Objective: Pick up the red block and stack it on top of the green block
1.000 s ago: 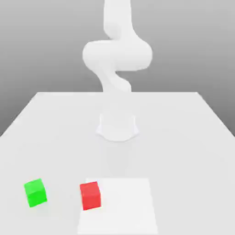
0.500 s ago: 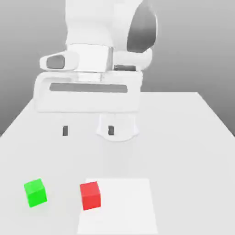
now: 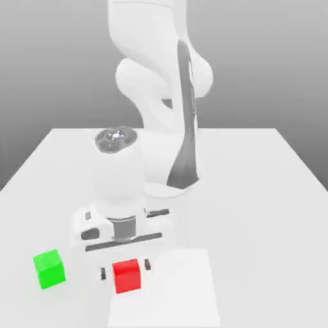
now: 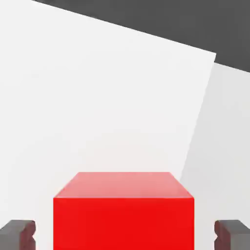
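Now end effector (image 3: 125, 273) low over table (image 3: 256, 192) — fingers (image 3: 102, 274) straddling red block (image 3: 127, 276), gaps visible — not gripping.

You could not see the bottom of the red block (image 4: 123, 215); the hand view's edge cut it off.

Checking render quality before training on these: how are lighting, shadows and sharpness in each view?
Exterior view: flat, even light, no cast shadow under the red block or green block, edges slightly soft, backdrop grades from dark to pale grey. Hand view: red block crisp, its top paler than its front; no glare.
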Controlling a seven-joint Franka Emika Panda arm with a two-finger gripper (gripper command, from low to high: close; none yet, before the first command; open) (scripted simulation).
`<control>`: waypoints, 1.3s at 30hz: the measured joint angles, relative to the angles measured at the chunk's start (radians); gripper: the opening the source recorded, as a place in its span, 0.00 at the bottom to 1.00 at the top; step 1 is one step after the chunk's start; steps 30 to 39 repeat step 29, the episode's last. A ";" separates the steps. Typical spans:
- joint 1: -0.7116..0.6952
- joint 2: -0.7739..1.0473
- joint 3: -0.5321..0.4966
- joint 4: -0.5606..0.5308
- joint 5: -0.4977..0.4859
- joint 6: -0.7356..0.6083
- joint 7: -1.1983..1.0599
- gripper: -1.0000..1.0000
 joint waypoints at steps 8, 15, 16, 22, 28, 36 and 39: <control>0.003 -0.119 -0.016 -0.018 -0.057 -0.100 0.041 0.00; -0.121 -0.221 -0.088 0.019 -0.096 -0.239 0.065 0.00; -0.146 -0.223 -0.100 0.030 -0.095 -0.253 0.063 0.00; -0.263 -0.192 -0.138 0.088 -0.070 -0.281 0.040 0.00; -0.285 -0.062 -0.103 0.097 0.000 -0.163 -0.011 1.00; -0.285 -0.062 -0.103 0.097 0.000 -0.163 -0.011 1.00; -0.285 -0.062 -0.103 0.097 0.000 -0.163 -0.011 1.00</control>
